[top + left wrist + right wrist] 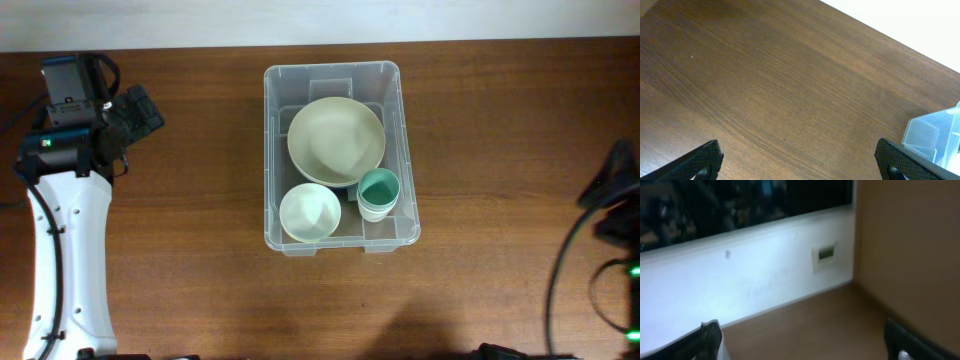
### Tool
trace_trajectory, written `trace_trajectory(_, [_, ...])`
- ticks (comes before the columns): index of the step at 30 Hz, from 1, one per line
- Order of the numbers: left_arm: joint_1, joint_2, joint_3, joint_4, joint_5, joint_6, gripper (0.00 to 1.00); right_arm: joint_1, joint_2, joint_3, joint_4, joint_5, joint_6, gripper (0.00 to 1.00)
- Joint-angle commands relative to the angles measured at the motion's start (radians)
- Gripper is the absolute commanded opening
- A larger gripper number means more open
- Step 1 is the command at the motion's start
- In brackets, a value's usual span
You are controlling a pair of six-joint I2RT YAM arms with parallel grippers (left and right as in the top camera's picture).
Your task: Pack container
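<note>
The clear container (275,150) stands in the middle of the table. Inside it are a large cream bowl (335,140) at the back, a small white bowl (310,213) at the front left and a green-lined cup (379,192) at the front right. My left gripper (140,110) is at the far left of the table, well away from the container, open and empty; in the left wrist view its fingers (800,165) span bare wood, with a container corner (935,135) at the right. My right gripper (805,340) is open and empty, facing a wall.
The brown wooden table (500,150) meets a white strip along its far edge. The right arm (615,200) sits at the table's right edge with cables. The right wrist view shows a white wall with a small plate (826,253).
</note>
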Motion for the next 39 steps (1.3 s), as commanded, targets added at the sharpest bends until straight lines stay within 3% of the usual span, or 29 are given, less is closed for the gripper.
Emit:
trace_trajectory(1, [0.004,-0.019,0.015,0.002,0.0,-0.013,0.99,-0.006,-0.139,-0.301,0.161,-0.063,0.008,0.98])
trace_trajectory(7, [0.004,-0.019,0.015,0.002,0.0,-0.013,0.99,-0.006,-0.355,-0.811,0.595,-0.125,0.008,0.99])
trace_trajectory(12, [0.004,-0.019,0.015,0.002,0.0,-0.013,0.99,0.018,-0.472,-1.057,0.773,-0.158,0.005,0.99])
trace_trajectory(25, [0.004,-0.019,0.015,0.002,0.0,-0.013,0.99,0.109,-0.618,-1.218,0.784,-0.159,-0.053,0.99])
trace_trajectory(33, [0.004,-0.019,0.015,0.002,0.0,-0.013,0.99,0.113,-0.693,-1.313,0.911,-0.16,-0.053,0.99])
trace_trajectory(39, [0.004,-0.019,0.015,0.002,0.0,-0.013,0.99,0.113,-0.7,-1.344,0.912,-0.182,-0.047,0.99])
